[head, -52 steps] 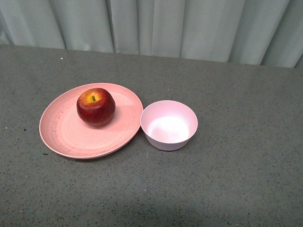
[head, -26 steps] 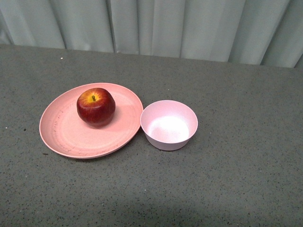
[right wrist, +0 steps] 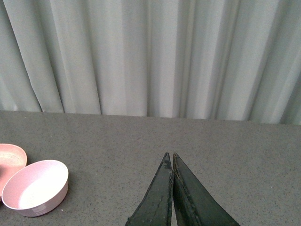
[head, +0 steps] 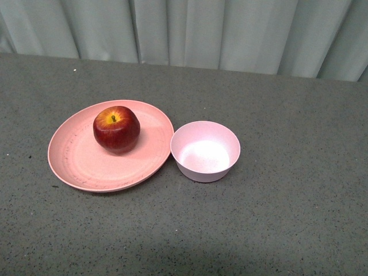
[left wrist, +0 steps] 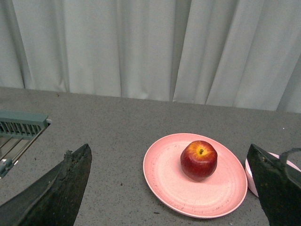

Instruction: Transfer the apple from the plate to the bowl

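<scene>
Sitting unmoved over the last second, the round dark-red apple (head: 117,129) rests stem-up, with no real long axis, on the wide salmon-pink plate (head: 75,167) left of the grey tabletop (head: 287,230) centre. The small pale-pink bowl (head: 205,152) just beside it is empty, so the transfer has not begun. The left gripper (left wrist: 169,146) gapes wide, holding nothing, and the right gripper (right wrist: 170,155) is pinched closed on nothing.
</scene>
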You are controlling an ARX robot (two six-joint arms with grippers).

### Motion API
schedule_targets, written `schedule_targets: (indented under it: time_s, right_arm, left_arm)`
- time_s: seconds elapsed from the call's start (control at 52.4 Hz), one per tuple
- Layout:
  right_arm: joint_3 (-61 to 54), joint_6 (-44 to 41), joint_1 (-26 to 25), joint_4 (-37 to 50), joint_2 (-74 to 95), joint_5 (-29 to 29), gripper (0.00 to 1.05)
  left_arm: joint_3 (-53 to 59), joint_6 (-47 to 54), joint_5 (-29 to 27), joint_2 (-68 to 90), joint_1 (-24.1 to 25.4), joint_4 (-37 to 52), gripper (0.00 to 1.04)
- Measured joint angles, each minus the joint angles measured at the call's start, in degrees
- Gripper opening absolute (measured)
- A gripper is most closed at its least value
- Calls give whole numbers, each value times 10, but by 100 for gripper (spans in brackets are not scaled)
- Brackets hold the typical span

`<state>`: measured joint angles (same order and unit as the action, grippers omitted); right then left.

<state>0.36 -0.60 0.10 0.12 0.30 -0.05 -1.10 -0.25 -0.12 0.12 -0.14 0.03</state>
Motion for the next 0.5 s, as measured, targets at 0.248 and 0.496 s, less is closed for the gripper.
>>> schedule_targets:
  time_s: [0.248, 0.496]
  right_arm:
    - [0, 0, 0, 0, 0, 0, 38]
    - [0, 0, 0, 0, 0, 0, 81]
  left_arm:
    - [0, 0, 0, 0, 0, 0, 98]
    - [0, 0, 0, 0, 0, 0, 98]
